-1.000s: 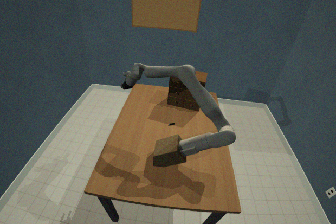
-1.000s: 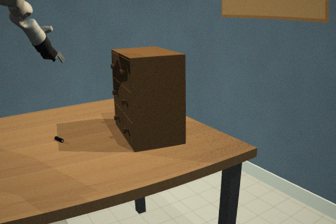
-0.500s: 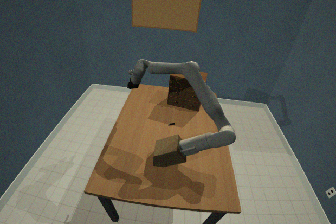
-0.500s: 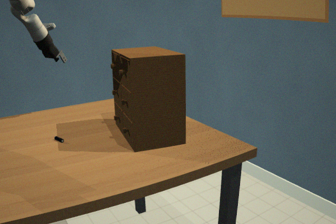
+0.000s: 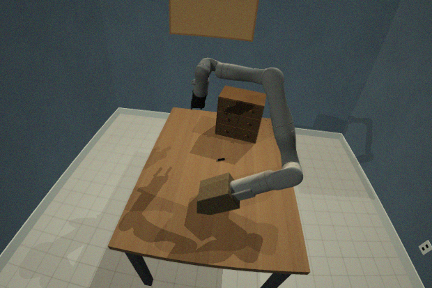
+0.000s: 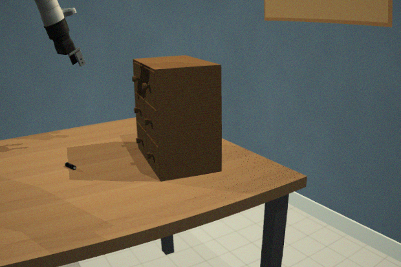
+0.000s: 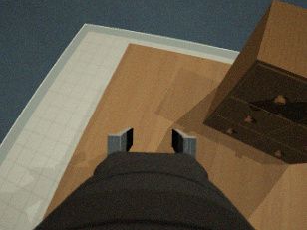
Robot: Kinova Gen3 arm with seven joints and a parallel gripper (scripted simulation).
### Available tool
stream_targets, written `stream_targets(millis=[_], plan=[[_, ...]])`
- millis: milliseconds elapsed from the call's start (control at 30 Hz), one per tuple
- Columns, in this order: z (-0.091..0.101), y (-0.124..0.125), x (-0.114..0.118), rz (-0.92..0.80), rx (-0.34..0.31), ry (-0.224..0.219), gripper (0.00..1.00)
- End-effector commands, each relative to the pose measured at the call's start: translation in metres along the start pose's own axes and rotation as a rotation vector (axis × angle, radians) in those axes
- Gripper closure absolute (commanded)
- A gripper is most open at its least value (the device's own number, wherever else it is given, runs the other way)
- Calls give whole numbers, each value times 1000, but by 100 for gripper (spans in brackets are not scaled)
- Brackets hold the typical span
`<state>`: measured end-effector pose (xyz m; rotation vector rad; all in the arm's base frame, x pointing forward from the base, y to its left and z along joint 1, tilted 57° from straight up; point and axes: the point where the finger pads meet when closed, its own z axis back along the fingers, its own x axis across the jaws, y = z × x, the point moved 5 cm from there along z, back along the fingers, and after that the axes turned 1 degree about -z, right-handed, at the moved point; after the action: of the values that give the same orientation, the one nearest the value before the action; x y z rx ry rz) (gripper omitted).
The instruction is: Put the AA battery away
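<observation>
You see the gripper high in the air above the table, its fingers spread wide with nothing between them. In the wrist view only the two grey tips show; the dark wrist body covers the lower part of the picture. The AA battery lies on the table top, in front of the chest and well apart from it, inside the chest's shadow. It is very small, and you cannot tell its poles. The chest stands near the far edge, and its three drawer fronts sit flush. You cannot see inside any drawer. In the wrist view the chest is cut off at the right border.
</observation>
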<state>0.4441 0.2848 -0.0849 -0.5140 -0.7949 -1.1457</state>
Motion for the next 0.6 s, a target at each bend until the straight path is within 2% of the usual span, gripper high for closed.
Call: stream_targets(millis=[0, 33, 100, 167, 233, 267, 367, 400, 567], plan=[[39, 4, 42, -60, -16, 9, 0], [39, 4, 42, -60, -16, 9, 0], [59, -12, 80, -105, -75, -15, 0], [59, -12, 80, -105, -75, -15, 0], [77, -29, 115, -145, -134, -37, 0], [77, -29, 115, -145, -134, -37, 0], [102, -56, 162, -192, -215, -65, 0], [102, -56, 162, -192, -215, -65, 0], [131, -95, 218, -241, -319, -95, 0]])
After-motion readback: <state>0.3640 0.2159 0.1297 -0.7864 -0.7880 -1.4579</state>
